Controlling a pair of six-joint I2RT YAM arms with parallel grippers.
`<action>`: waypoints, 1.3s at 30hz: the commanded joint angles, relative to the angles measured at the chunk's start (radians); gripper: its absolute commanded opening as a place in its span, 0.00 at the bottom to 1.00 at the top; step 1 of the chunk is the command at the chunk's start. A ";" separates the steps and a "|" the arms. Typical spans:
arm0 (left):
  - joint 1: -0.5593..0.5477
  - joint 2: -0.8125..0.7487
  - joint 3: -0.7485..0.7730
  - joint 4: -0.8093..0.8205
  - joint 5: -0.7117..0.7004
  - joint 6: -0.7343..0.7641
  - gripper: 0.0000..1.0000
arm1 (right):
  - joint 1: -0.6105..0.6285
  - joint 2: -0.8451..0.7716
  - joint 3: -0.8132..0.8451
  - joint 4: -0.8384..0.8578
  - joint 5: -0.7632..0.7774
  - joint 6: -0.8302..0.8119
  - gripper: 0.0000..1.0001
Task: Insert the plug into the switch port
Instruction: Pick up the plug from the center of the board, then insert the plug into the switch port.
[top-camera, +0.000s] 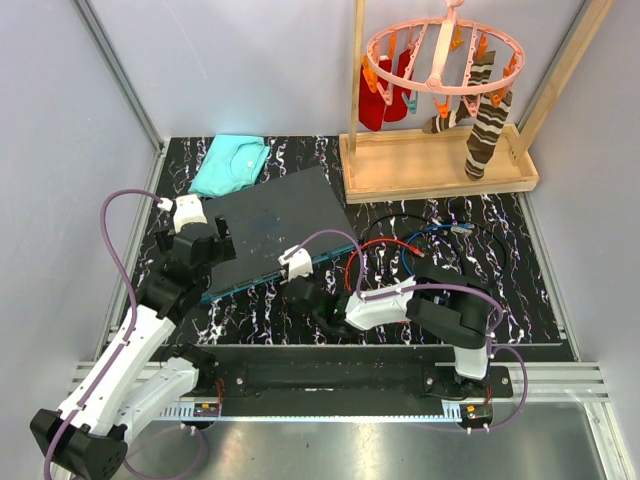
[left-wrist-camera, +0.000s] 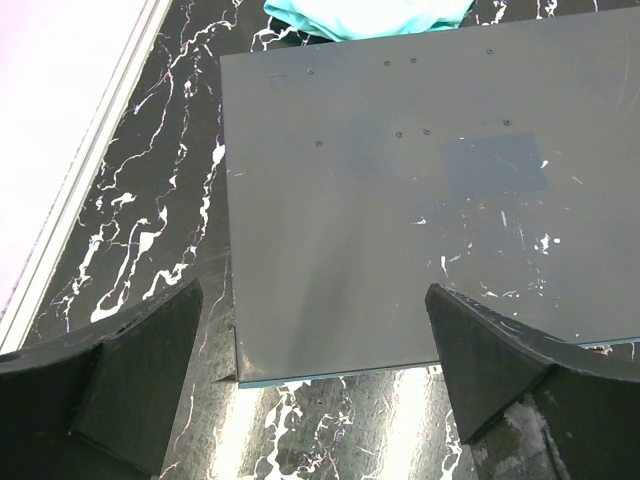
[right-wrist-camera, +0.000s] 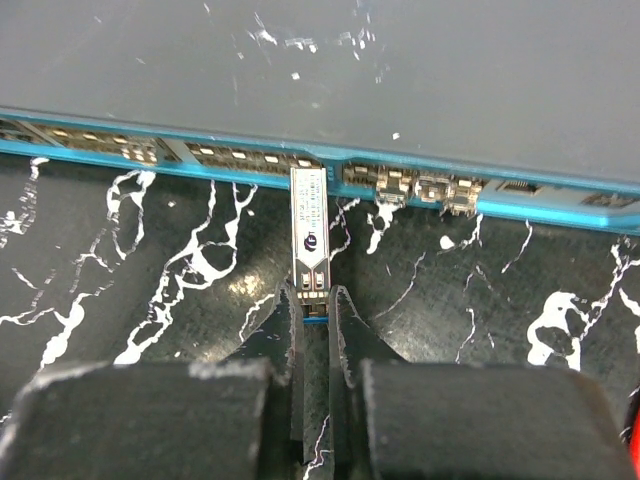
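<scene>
- Black marble-pattern tabletop (top-camera: 540, 300), pale walls around. The switch (top-camera: 275, 225) lies flat mid-left on it, teal port edge facing the arms. All places below are given off the switch.
- Right gripper (right-wrist-camera: 312, 296) is at the switch's near edge, fingers pressed together on the tail of the plug (right-wrist-camera: 309, 230), a slim silver module.
- Plug nose meets the port row on the teal edge. Seated or just at the mouth: can't tell.
- Step, as I read it: final push-in. Hold the plug square to the edge and level with the port, drive straight along its long axis, no yaw. Back off if it binds.
- Left gripper (left-wrist-camera: 312, 290) hangs over the switch's left corner, fingers spread wide, nothing held. It could brace the switch against sliding away.
- Right of the switch: loose cables (top-camera: 395, 243) in red, blue and black, three seen.
- Beyond the switch: one teal cloth (top-camera: 232, 163). Further right, one wooden stand (top-camera: 440, 175) with one pink peg ring (top-camera: 445, 55); sock count unclear.
- Totals: one switch, one plug, two grippers.
</scene>
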 joint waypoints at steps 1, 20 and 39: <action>-0.010 -0.013 -0.006 0.044 -0.051 0.008 0.99 | 0.006 0.021 0.057 -0.072 0.063 0.067 0.00; -0.030 -0.018 -0.011 0.048 -0.053 0.014 0.99 | 0.000 0.057 0.137 -0.194 0.146 0.093 0.00; -0.047 -0.020 -0.014 0.053 -0.059 0.022 0.99 | -0.008 0.049 0.178 -0.203 0.158 0.055 0.00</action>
